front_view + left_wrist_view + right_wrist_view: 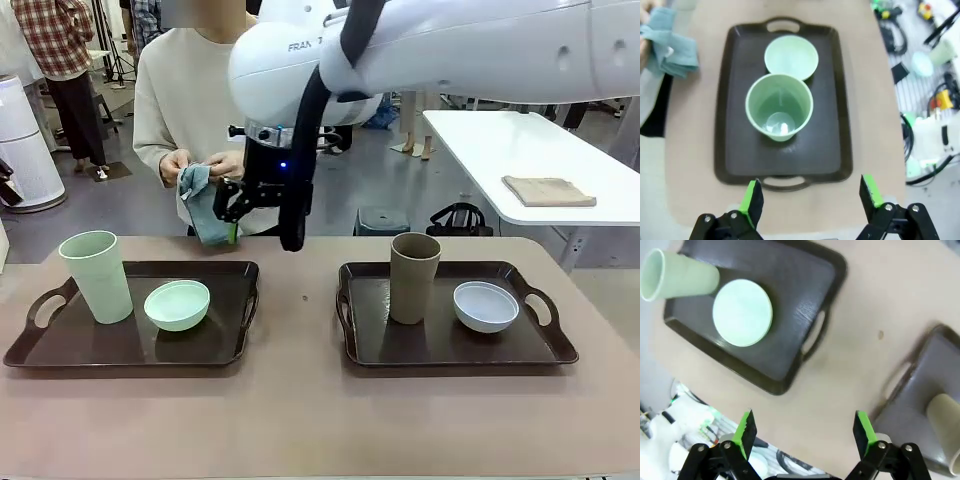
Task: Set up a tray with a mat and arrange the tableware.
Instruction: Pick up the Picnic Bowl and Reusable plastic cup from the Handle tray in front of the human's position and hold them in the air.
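i see my left gripper [810,192] and right gripper [805,427] both wide apart, holding nothing. green tumbler [97,275] and green bowl [177,304] stand side by side on the left tray [130,362], brown tumbler [414,277] and pale bowl [486,306] on the right tray [450,358]; person's hands [175,163] hold a teal cloth [200,215] across the table

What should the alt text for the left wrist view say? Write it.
Seen from above, a dark tray holds an upright mint-green tumbler and, beside it, a matching green bowl. The left gripper hangs open above the tray's near end; a bunched blue-grey cloth shows at top left.
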